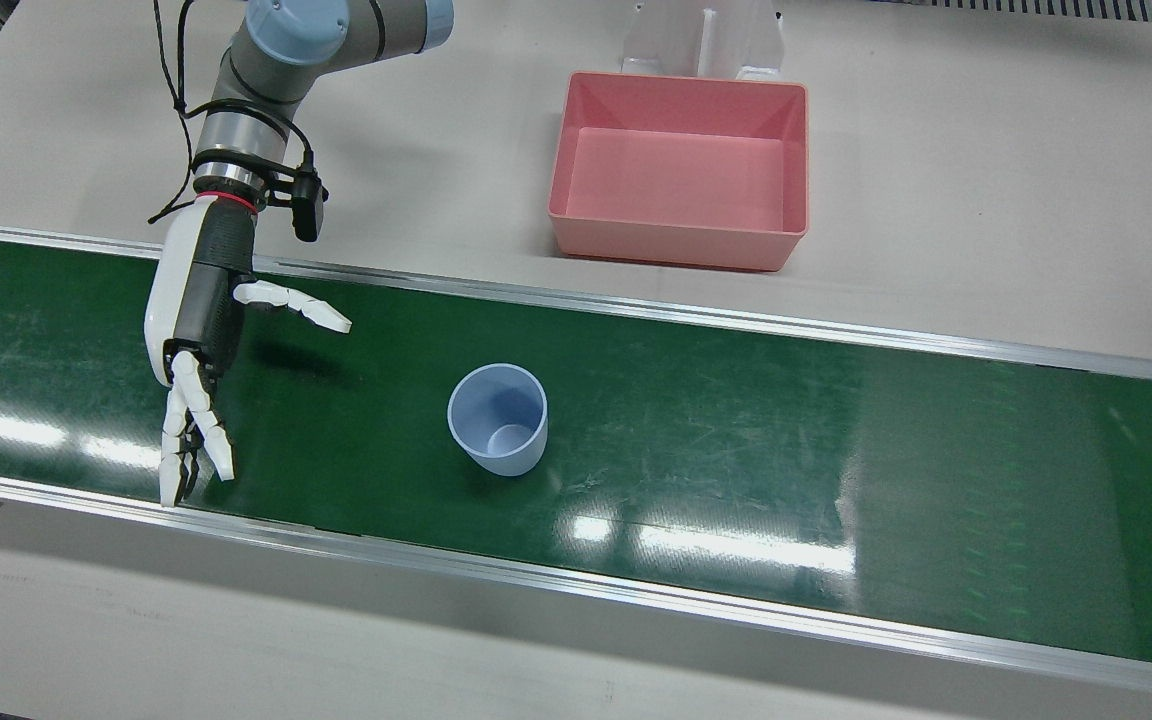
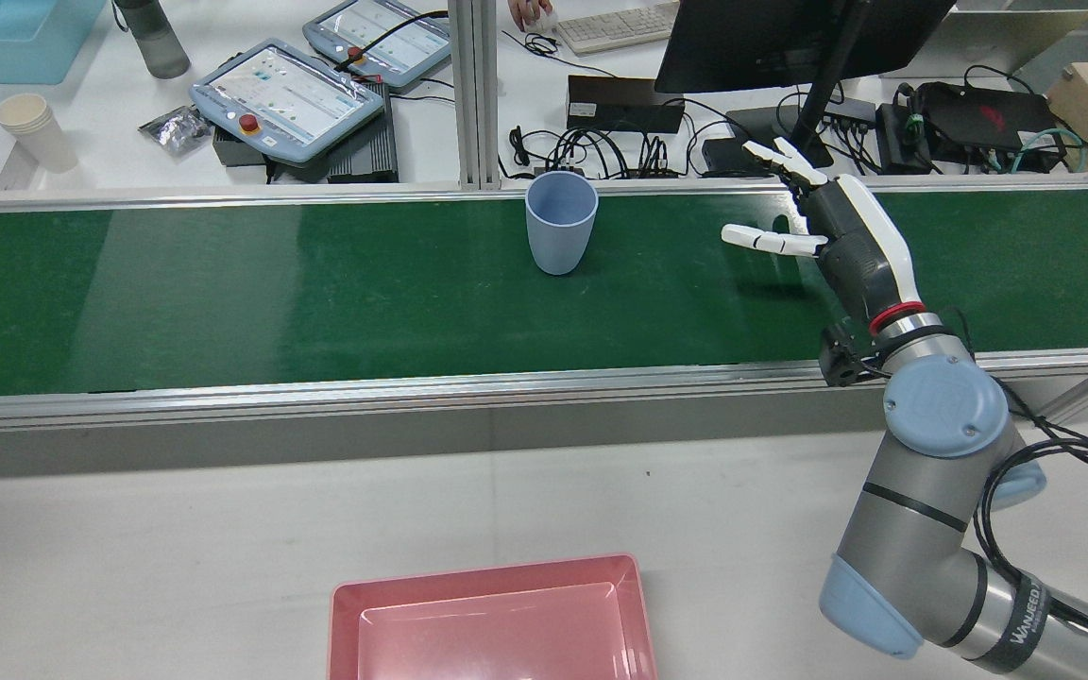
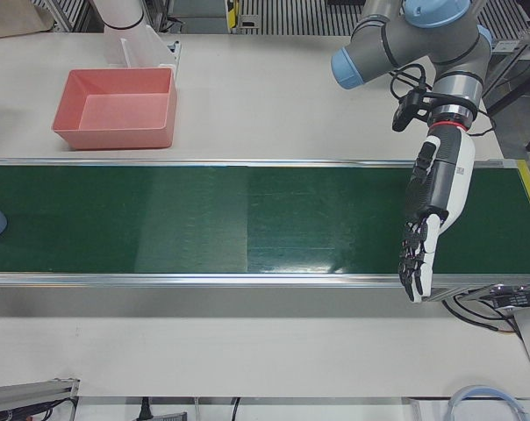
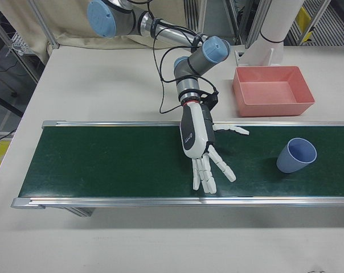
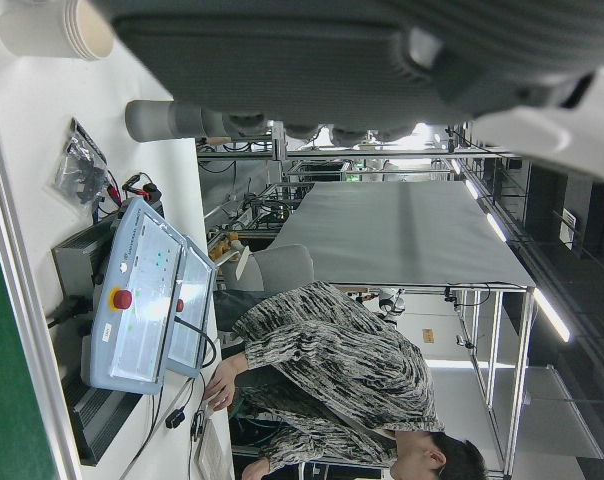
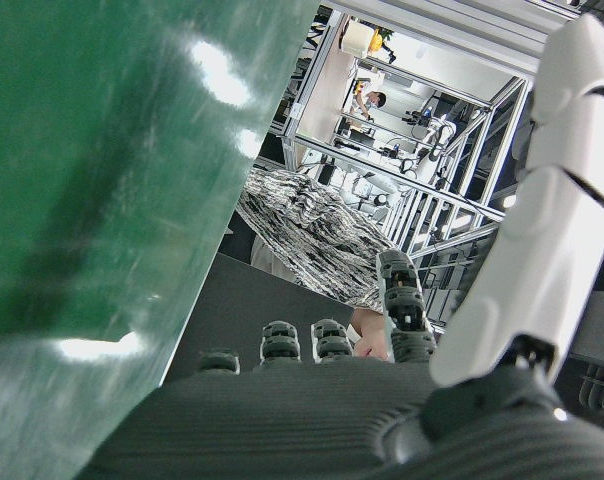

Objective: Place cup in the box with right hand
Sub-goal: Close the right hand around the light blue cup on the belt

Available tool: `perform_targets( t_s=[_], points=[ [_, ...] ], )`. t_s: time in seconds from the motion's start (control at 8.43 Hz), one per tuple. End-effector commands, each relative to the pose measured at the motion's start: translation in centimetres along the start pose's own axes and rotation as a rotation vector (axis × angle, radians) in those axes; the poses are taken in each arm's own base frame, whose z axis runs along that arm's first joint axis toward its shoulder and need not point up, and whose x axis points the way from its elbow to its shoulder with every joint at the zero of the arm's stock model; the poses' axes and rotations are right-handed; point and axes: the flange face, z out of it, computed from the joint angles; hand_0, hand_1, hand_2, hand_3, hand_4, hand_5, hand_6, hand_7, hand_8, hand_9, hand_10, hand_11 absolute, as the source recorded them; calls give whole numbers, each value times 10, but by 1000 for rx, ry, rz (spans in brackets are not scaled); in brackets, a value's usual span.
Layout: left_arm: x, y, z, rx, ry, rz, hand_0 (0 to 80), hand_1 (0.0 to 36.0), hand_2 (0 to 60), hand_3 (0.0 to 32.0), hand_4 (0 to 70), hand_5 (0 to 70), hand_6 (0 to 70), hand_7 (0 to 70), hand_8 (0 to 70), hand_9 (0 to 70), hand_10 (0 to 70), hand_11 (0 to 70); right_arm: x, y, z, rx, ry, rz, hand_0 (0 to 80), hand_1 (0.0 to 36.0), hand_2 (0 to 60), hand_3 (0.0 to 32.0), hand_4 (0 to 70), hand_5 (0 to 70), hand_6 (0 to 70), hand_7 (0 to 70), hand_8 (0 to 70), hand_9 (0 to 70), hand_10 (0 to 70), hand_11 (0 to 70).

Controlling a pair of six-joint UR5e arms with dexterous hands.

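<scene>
Nearest to the front camera is the bare edge of the table (image 1: 236,640), then the green belt (image 1: 836,450). The blue cup (image 1: 498,420) stands upright on the belt, empty. The right hand (image 1: 198,330) hangs over the belt well apart from the cup, its fingers spread and holding nothing. The pink box (image 1: 681,170) waits on the table beyond the belt's far rail, also empty.

From the rear view, the thumb points toward the cup. I judge that a sideways approach could push the rim before the fingers close. The cup is light and narrower at the base, so it may tip over and roll on the belt.

The left-front view shows the left hand (image 3: 432,210) over the other half of the belt, fingers straight and released, far from the cup. It should not disturb anything.

The right-front view shows that the way to the box crosses the rail. A low carry could strike the rail or the box wall, and a weak hold on the smooth wall could let the cup slip.

The left hand view shows only a person and equipment beyond the table. The right hand view shows belt and fingers but no cup, so it cannot help with aiming.
</scene>
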Motion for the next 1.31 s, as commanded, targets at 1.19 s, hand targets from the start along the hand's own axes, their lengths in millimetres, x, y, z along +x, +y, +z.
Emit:
perform_targets(
  t_s=[1.19],
  points=[
    [0, 0, 0, 0, 0, 0, 0, 0, 0, 0, 0, 0, 0, 0, 0, 0, 0, 0, 4, -10, -6, 12, 16, -22, 438, 140, 180, 16, 0, 39, 35, 142, 48, 90, 0, 1]
  ],
)
